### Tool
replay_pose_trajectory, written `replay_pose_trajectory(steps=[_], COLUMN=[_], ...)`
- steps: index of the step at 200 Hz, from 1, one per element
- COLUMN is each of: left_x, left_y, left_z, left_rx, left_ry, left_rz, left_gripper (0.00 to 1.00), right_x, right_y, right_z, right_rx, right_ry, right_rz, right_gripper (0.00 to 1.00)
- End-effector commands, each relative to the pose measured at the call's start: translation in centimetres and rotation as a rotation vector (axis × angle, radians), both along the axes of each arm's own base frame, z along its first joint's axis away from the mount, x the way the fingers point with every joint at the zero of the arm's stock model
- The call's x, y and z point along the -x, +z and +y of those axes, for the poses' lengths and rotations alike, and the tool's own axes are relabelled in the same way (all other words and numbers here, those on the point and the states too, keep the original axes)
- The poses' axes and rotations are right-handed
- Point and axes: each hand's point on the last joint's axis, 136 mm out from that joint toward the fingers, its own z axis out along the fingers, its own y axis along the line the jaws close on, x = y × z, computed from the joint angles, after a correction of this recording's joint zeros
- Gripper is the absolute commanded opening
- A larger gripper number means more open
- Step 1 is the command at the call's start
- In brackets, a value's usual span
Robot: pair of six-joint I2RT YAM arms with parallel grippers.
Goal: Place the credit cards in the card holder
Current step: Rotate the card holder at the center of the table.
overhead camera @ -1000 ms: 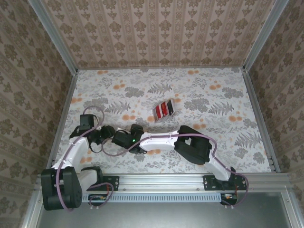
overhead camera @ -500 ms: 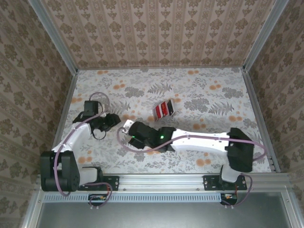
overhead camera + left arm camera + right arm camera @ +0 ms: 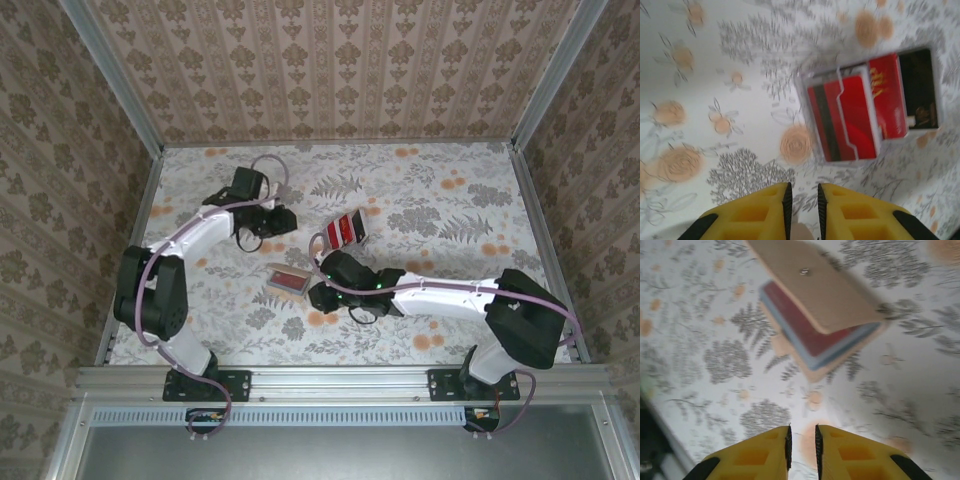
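One red card sits in the card holder (image 3: 825,315) at 12 o'clock of my right gripper (image 3: 802,445) — matte tan flap half lifted, blue-grey lining beneath. The other credit cards (image 3: 850,120), thin, glossy, two red and one black, lie in a clear tray (image 3: 820,76) at 1 o'clock of my left gripper (image 3: 802,200). Both jaws are nearly together and empty — I judge the job partly done.

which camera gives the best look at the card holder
Right wrist: the card holder is close up, flap half open, a red card in its blue-grey pocket. Top external shows the card holder small, with little detail. Left wrist looks at the cards instead.
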Motion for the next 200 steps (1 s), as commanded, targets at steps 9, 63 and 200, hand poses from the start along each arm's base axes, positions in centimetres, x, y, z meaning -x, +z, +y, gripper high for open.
replay_pose_trajectory(steps=[9,63,200], left_x=[3.3,5.9,7.7], left_y=[-4.5,-8.1,-10.5], left_z=[1.6,3.4,5.4], left_rx=[-0.065,-0.108,-0.118], left_ry=[-0.020,0.015,0.090], left_rz=[0.124,0.197,0.249], left_gripper=[0.22,0.20,0.19], right_x=[0.9,-1.1,-9.1], right_y=[-2.9,-6.7,-3.8], right_z=[2.6,5.7,2.3], right_rx=[-0.098,-0.198,-0.150], right_ry=[-0.042,-0.120,-0.131], right_rz=[0.159,0.252,0.163], right_gripper=[0.23,0.20,0.32])
